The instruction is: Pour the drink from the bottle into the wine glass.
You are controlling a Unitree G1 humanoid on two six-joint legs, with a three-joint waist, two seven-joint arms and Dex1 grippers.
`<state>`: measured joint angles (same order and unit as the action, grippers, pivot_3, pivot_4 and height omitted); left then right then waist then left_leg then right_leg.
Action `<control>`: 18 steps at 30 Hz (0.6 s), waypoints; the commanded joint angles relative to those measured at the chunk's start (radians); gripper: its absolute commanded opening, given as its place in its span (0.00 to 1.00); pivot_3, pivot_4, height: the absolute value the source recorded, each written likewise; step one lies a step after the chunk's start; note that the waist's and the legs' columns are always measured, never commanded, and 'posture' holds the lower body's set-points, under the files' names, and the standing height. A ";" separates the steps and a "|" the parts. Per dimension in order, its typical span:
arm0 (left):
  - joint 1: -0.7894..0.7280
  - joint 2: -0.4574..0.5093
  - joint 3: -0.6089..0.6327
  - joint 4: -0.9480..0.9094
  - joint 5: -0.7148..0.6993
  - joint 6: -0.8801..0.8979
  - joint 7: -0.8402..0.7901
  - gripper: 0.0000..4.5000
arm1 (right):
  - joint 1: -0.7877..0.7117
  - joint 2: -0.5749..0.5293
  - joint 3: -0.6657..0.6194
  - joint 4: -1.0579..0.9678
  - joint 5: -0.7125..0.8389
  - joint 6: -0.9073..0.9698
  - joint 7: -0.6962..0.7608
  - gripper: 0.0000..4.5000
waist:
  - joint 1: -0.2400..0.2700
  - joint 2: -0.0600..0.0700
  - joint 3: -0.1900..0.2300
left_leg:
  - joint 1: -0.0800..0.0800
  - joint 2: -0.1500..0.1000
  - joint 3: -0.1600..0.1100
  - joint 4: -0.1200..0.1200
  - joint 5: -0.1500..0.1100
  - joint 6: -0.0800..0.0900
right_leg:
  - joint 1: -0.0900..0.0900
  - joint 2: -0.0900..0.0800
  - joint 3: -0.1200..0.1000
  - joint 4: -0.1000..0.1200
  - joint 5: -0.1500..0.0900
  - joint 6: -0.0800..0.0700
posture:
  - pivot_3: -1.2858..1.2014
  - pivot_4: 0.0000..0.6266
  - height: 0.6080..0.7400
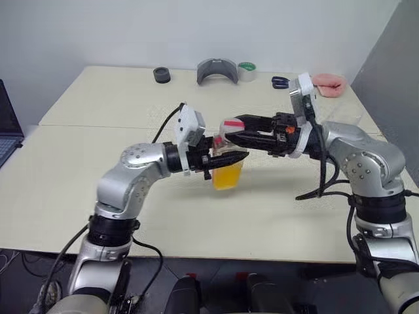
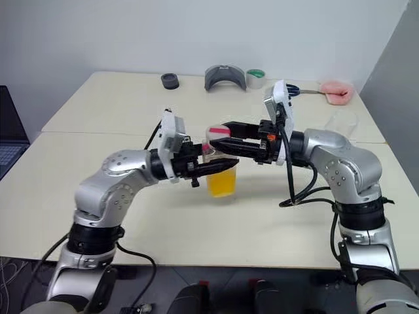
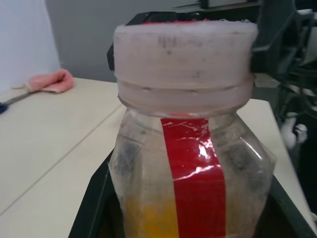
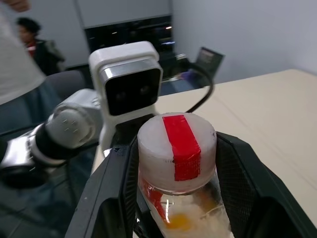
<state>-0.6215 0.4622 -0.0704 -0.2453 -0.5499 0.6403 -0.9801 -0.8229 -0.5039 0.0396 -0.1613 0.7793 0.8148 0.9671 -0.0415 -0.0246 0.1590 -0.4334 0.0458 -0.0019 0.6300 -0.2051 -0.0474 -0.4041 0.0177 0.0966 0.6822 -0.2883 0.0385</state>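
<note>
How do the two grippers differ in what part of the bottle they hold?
The left gripper is shut on the bottle's body, above the orange drink; the right gripper closes around its white cap. The left gripper points right, the right gripper points left. Both are level, holding the bottle above the table.

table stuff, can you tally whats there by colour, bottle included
Orange: 1, the drink in the bottle
Black: 1, small round pot
Grey: 1, curved grey piece
Green: 1, tape roll
Blue: 1, scissors
Pink: 1, cloth
Clear: 1, wine glass
Total: 7
</note>
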 commanded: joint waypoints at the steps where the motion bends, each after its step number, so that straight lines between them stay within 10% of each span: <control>1: -0.020 0.006 -0.033 -0.096 -0.075 0.018 -0.069 0.39 | -0.060 0.003 0.023 0.016 0.009 -0.016 0.085 0.43 | 0.000 0.000 0.000 | 0.000 0.000 0.000 0.000 0.000 0.000 | 0.000 0.000 0.000 0.000 0.000 0.000 | 0.52 0.24 1.00; 10: 0.005 0.016 -0.033 -0.058 -0.041 -0.025 -0.044 0.39 | 0.038 -0.065 -0.103 -0.079 0.039 0.041 0.013 0.99 | 0.007 0.000 0.000 | 0.000 0.000 0.000 0.000 0.000 0.000 | 0.000 0.000 0.000 0.000 0.000 0.000 | 0.52 0.24 1.00; 18: -0.011 -0.049 -0.032 0.030 0.018 -0.087 0.057 0.39 | 0.203 -0.034 -0.223 -0.380 0.147 0.157 -0.343 0.99 | 0.008 0.000 0.001 | 0.000 0.000 0.000 0.000 0.000 0.000 | 0.000 0.000 0.000 0.000 0.000 0.000 | 0.52 0.24 1.00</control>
<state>-0.6043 0.4278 -0.1173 -0.2296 -0.5539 0.5980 -0.9544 -0.6314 -0.5584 -0.1618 -0.4600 0.9023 0.9576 0.7230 -0.0330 -0.0246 0.1595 -0.4334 0.0459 -0.0022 0.6301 -0.2052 -0.0474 -0.4038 0.0176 0.0967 0.6821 -0.2886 0.0384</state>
